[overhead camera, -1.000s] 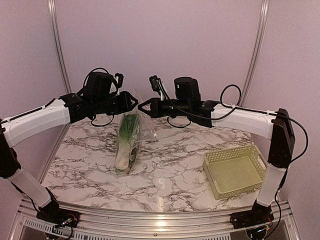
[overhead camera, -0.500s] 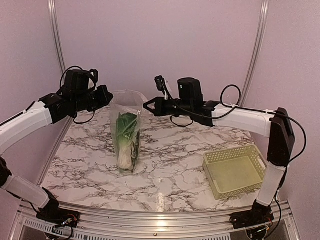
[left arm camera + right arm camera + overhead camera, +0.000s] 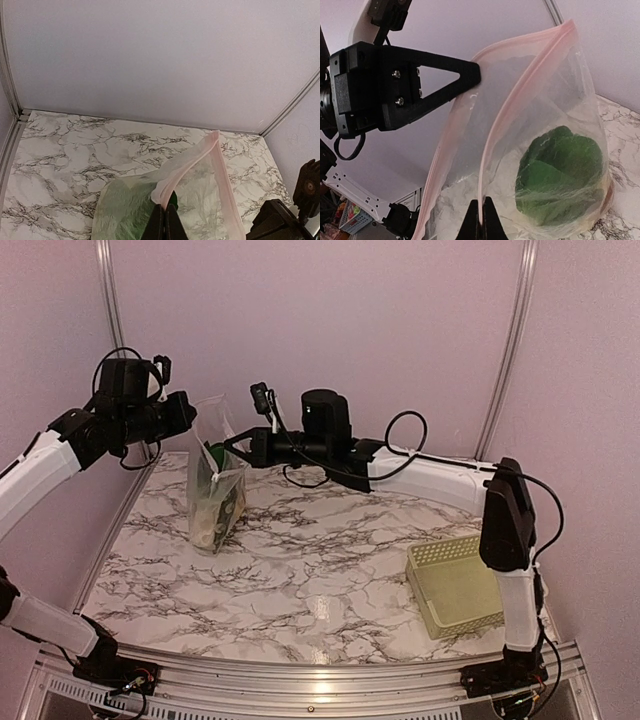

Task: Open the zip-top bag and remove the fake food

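The left hand (image 3: 165,223) and right hand (image 3: 481,220) pinch zip-top bag (image 3: 214,496) rim; fake food (image 3: 556,176) blurred.

The zip-top bag (image 3: 215,490) hung at the bench's (image 3: 330,570) back left. Its mouth was held apart by the left pincer (image 3: 190,410) and right pincer (image 3: 240,445), each clamped on a rim, with a narrow gap above the bok choy (image 3: 560,170). The right arm (image 3: 430,480) barred the back. A lattice basket (image 3: 460,585) filled the near right, and open marble lay between.
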{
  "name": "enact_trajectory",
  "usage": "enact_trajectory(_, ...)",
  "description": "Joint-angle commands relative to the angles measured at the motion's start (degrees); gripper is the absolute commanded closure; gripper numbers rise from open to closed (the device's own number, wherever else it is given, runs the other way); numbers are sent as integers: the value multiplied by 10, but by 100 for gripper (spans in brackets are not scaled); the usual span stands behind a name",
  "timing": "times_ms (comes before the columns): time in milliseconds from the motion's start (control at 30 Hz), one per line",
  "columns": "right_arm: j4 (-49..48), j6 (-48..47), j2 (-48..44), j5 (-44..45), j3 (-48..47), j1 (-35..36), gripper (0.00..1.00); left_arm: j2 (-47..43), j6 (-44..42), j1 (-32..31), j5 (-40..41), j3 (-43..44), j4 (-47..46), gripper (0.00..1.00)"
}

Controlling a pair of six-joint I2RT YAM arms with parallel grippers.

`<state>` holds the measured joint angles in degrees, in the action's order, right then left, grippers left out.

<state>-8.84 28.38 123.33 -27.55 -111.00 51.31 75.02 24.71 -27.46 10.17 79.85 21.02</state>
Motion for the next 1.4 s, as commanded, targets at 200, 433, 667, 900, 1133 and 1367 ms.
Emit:
enact_trajectory(200, -132, 39, -125, 29, 316, -77, 100, 56, -66, -38, -151, -27, -43, 100)
enact_trajectory(433, -96, -4, -190, 70, 430, -108, 90, 136, -56, -108, -179, -24, -97, 100)
enact_trajectory(667, -52, -43, -269, 126, 472, -118, 62, 188, -36, -138, -194, -2, -136, 100)
enact_trajectory(900, -69, -30, -295, 104, 487, -108, 68, 225, -37, -146, -192, 25, -143, 100)
enact_trajectory(1133, -115, 3, -209, 54, 461, -87, 80, 230, -39, -148, -196, 24, -157, 100)
enact_trajectory(1367, -173, 55, -109, 19, 417, -79, 69, 223, -33, -148, -218, -1, -193, 100)
